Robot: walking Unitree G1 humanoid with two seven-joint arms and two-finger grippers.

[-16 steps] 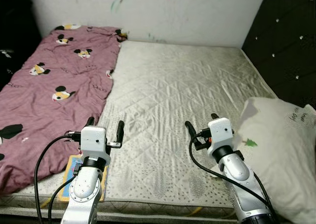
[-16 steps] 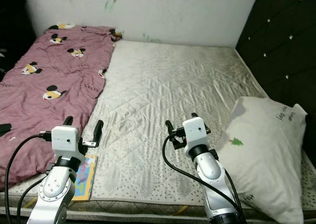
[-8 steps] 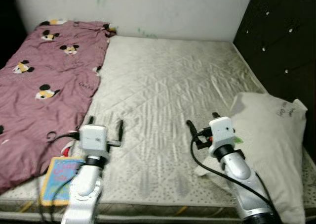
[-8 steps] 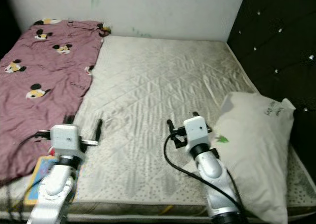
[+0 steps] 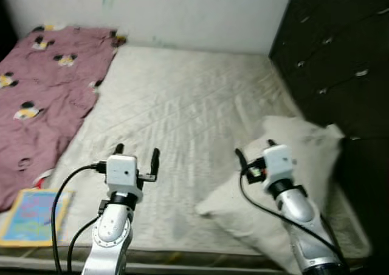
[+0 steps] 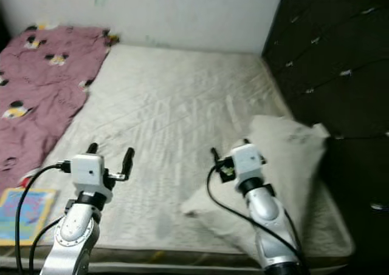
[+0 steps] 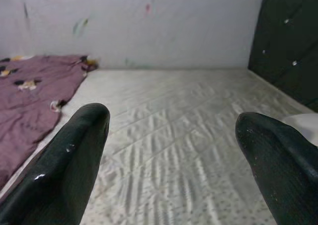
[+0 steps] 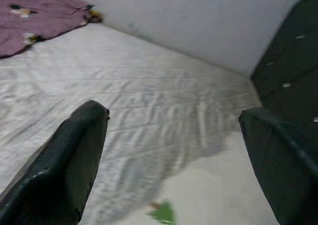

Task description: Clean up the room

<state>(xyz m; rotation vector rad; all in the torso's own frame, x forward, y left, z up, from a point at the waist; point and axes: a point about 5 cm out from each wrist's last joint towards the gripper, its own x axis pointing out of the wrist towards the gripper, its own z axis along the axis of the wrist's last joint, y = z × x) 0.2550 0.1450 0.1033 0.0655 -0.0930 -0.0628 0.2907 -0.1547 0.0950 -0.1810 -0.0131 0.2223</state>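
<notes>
The pillow [image 5: 285, 166] lies at the lower right of the head views, on the mattress [image 5: 182, 105] beside the dark headboard [image 5: 340, 56], its long axis running from upper right down toward lower centre. The right gripper [image 5: 254, 156] hovers directly over it, fingers spread wide and holding nothing, so this arm is plainly nearer. The left gripper [image 5: 136, 157], also spread and empty, hangs at lower left, closer to the book [image 5: 27, 208] and pink blanket [image 5: 42, 87].

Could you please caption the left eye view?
Both open grippers, left and right, over a mattress; pillow right, blanket left.
</notes>
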